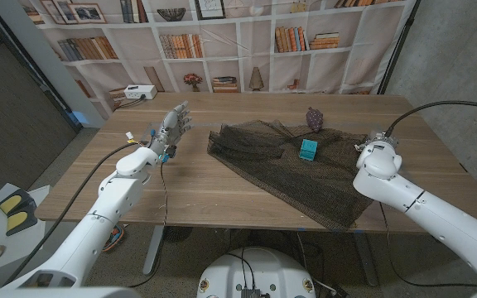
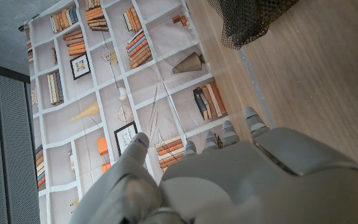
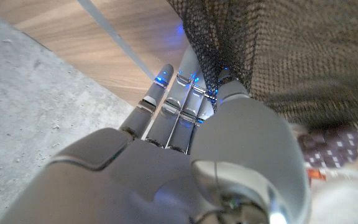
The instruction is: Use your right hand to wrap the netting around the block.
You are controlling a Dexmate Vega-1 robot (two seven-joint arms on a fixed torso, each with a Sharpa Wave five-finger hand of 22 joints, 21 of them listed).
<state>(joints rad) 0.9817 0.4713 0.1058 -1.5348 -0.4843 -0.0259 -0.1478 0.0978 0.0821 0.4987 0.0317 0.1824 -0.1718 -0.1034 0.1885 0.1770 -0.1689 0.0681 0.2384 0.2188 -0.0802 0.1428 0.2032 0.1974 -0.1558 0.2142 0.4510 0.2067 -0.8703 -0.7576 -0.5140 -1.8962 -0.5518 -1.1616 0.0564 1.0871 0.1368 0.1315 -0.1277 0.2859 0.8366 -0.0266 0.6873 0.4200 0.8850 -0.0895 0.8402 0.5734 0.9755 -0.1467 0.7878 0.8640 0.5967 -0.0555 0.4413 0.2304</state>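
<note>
- The right hand's fingers (image 3: 185,93) reach out close together beside the thumb, with a fold of the dark netting (image 1: 305,170) hanging between thumb and fingers; it appears pinched, though the contact itself is partly hidden by mesh.
- The netting lies spread across the middle of the wooden table (image 1: 197,186), rumpled, with its near corner reaching almost to the table's front edge.
- The block (image 1: 308,149), small and teal, sits on top of the netting near its middle, uncovered.
- The mesh looks light, limp and open-weave; it will likely drape and snag on fingertips rather than slide. The block looks rigid and light, so a tug on the net could shift it.
- A sensible hold is the net's right edge, where the right hand (image 1: 377,153) already is, to fold it over the block.
- A small dark spotted object (image 1: 314,118) rests beyond the netting.
- The left hand (image 1: 172,128) is raised at the table's left, well apart, fingers spread, holding nothing.
</note>
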